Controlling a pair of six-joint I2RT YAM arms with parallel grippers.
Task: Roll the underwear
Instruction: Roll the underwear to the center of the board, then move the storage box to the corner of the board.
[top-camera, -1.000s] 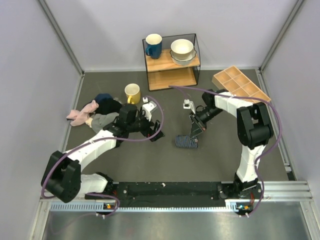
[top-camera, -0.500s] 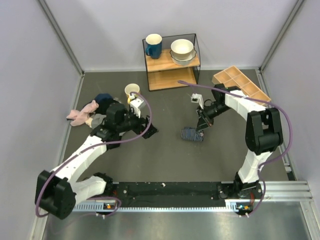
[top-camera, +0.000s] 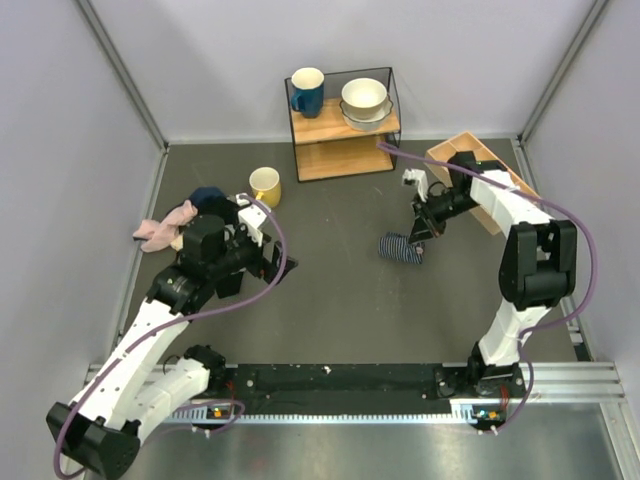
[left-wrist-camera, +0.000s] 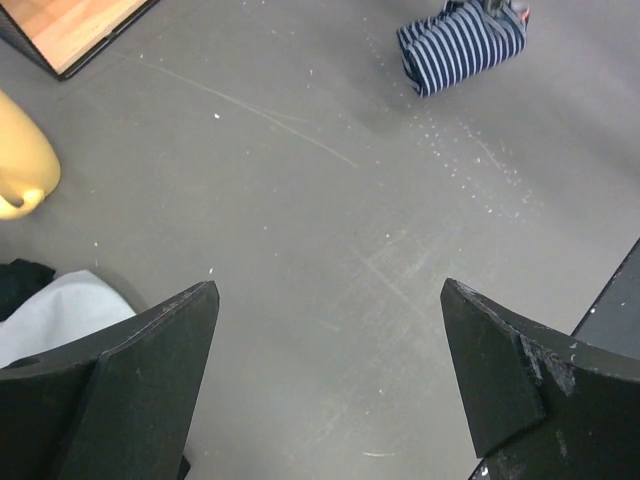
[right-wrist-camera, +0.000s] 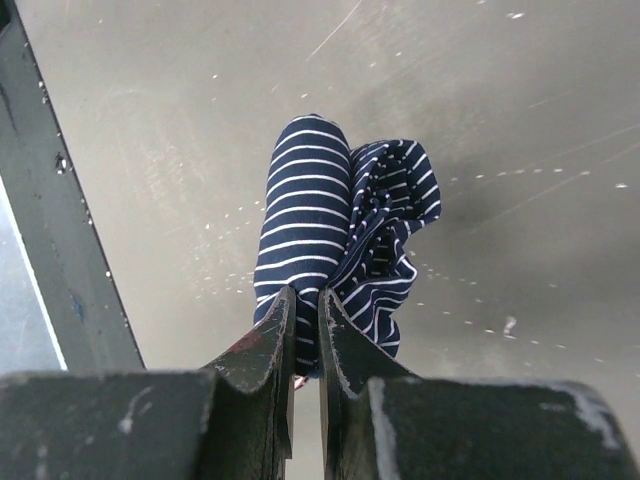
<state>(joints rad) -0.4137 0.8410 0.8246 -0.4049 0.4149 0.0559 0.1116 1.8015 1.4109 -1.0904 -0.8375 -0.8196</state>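
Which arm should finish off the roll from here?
Right. The right gripper is shut on the rolled underwear, while the left gripper hangs open, well apart from it.

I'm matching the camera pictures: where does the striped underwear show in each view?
Top external: the underwear, right of centre.
Left wrist: top right corner.
Right wrist: centre, pinched by the right pincer.
Shared landmark: yellow mug, left of centre in the top view, left edge in the left wrist view; absent from right wrist.
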